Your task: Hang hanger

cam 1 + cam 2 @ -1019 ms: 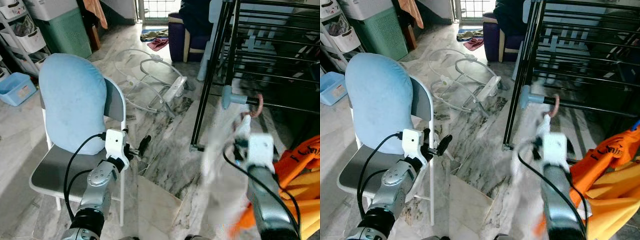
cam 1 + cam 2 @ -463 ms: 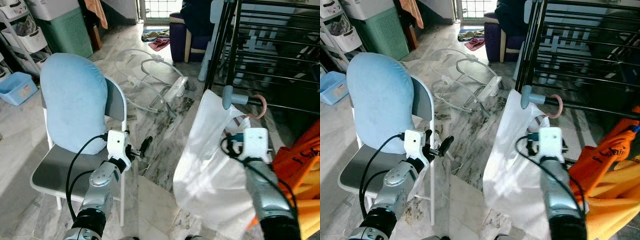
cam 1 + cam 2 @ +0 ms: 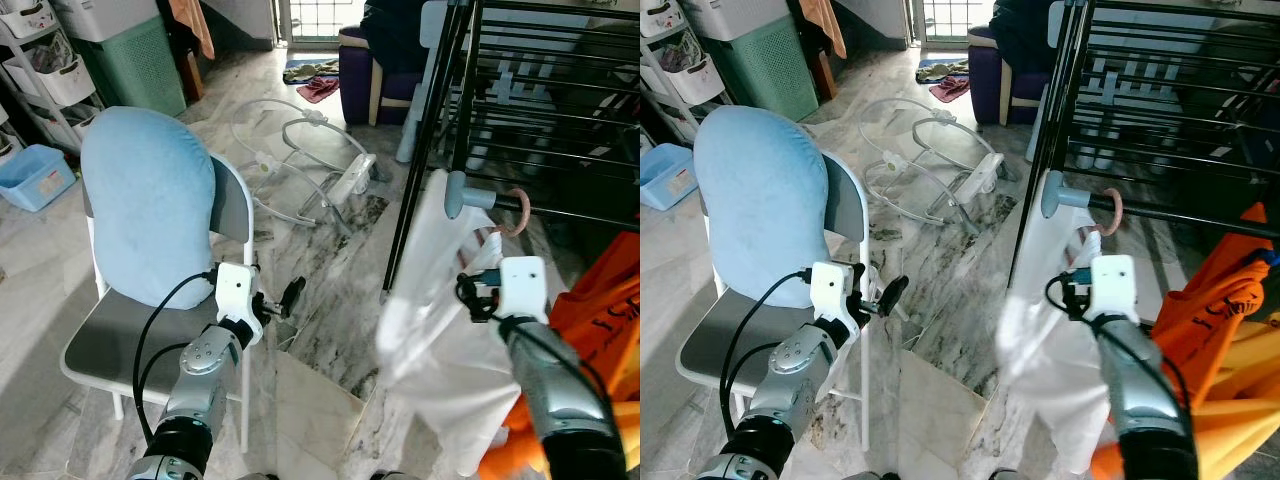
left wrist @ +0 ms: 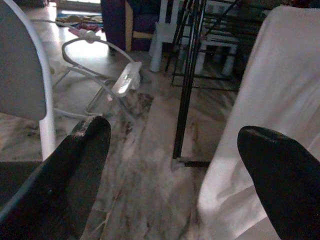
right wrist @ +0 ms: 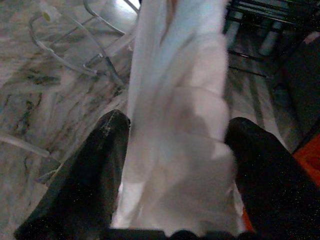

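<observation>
left eye view: the right gripper point(image 3: 490, 285) is up in front of the drying rack point(image 3: 540, 110), beside the hanger point(image 3: 490, 205) with a white garment point(image 3: 440, 330) draped on it. the hanger's pink hook sits just above and beyond the gripper, hooked over a rack bar, and its long axis runs roughly along that bar. the garment hangs down below the gripper and to its left.

right eye view: same scene. the right arm is plainly the nearer one to the rack; the left gripper point(image 3: 885, 295) hangs low, well apart to the left, beside the chair point(image 3: 855, 215) with the blue cushion point(image 3: 755, 195). orange clothes point(image 3: 1200, 330) lie just to the right of the right arm.

left wrist view: the left fingers point(image 4: 80, 155) stand wide apart with nothing between them, the white garment off to one side, the rack leg ahead.

right wrist view: the right fingers point(image 5: 90, 170) bracket the bunched white cloth, open around the garment-covered hanger; the hanger itself is hidden under the fabric here.

coming move: as a judgement, the right gripper draws back from the garment, as the hook is already over the bar.
</observation>
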### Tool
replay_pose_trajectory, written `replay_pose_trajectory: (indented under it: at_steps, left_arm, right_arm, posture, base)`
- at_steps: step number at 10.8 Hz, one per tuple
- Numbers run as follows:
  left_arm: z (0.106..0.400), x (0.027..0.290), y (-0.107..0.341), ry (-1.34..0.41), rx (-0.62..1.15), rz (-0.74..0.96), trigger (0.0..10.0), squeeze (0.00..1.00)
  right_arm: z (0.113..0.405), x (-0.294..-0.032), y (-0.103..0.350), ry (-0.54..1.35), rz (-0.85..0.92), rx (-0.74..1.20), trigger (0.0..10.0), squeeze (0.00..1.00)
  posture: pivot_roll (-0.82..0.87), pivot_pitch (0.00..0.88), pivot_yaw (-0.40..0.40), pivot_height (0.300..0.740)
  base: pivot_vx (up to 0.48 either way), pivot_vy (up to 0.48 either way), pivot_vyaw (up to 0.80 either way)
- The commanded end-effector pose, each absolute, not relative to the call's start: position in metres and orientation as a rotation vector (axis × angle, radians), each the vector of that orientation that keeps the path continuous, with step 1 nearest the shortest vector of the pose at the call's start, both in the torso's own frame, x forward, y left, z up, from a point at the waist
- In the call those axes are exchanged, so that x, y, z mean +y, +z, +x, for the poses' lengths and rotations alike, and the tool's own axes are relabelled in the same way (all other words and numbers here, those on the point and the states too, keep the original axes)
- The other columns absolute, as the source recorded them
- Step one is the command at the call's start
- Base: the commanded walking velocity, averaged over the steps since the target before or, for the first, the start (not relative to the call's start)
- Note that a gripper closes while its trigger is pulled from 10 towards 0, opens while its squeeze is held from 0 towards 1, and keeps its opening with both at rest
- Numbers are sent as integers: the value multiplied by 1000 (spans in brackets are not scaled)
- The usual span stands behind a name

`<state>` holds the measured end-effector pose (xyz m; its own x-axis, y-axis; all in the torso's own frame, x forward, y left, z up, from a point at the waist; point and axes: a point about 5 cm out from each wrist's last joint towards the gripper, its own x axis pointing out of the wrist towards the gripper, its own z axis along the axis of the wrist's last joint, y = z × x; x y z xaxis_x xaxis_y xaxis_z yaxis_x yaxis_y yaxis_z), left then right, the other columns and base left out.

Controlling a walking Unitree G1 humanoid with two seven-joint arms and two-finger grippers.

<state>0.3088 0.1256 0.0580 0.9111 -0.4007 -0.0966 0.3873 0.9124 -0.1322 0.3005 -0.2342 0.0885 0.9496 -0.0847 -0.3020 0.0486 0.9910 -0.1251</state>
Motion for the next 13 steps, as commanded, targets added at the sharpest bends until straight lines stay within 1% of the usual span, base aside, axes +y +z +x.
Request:
replay_pose_trajectory:
  at_steps: [1,7,12,13]
  left_arm:
    - [310,129,58,-403,135,-94,10000,0]
    - [310,126,56,-415,149,-87,10000,0]
    - [310,126,57,-418,150,-82,10000,0]
    - [310,126,57,-419,150,-81,10000,0]
  right_arm:
    - [298,-239,92,-73,-112,315,0,0]
    - [287,-232,74,-58,-84,407,0,0]
    - [286,-241,71,-106,-99,405,0,0]
    - [287,-248,72,-134,-118,398,0,0]
  posture:
    - [-117,50,54,740]
    - [-120,52,60,740]
    - [-117,50,63,740]
    - [-116,47,65,740]
  base:
    - [0,0,0]
    - [0,0,0]
    - [0,0,0]
    - [0,0,0]
